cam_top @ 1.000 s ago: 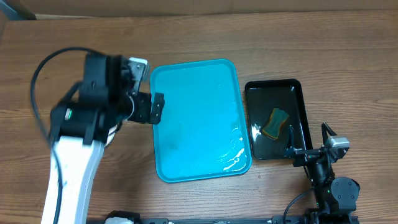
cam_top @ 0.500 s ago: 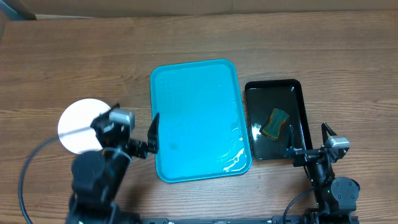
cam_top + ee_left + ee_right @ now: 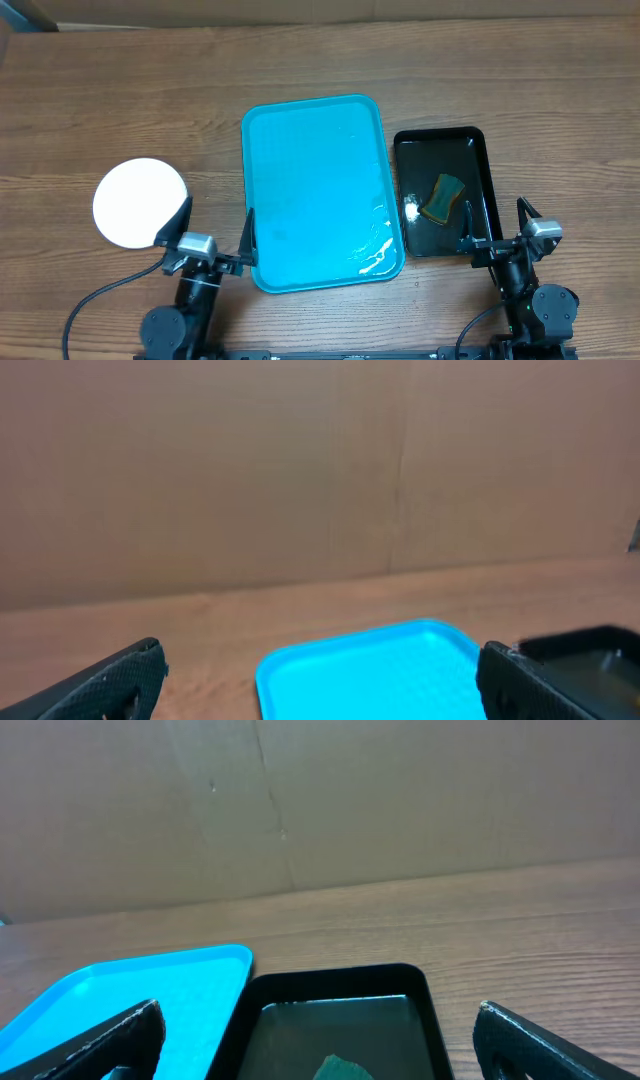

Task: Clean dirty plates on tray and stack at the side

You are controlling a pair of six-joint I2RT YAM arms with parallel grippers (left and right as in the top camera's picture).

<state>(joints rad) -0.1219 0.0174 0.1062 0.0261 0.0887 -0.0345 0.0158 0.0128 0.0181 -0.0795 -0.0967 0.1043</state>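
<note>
The turquoise tray [image 3: 315, 190] lies in the middle of the table with nothing on it but a wet patch near its front right corner. It also shows in the left wrist view [image 3: 370, 670] and the right wrist view [image 3: 120, 995]. A white plate [image 3: 140, 202], the top of the stack, lies on the table left of the tray. Whether more plates lie under it cannot be told. My left gripper [image 3: 213, 238] is open and empty at the table's front edge, between the plate and the tray. My right gripper [image 3: 495, 228] is open and empty at the front right.
A black tray [image 3: 445, 190] right of the turquoise tray holds water and a green-and-yellow sponge [image 3: 441, 198]. The black tray also shows in the right wrist view [image 3: 335, 1020]. A brown cardboard wall stands behind the table.
My left arm has pulled back from over the plate toward the table's front edge, uncovering the white plate. The right arm has not moved.
</note>
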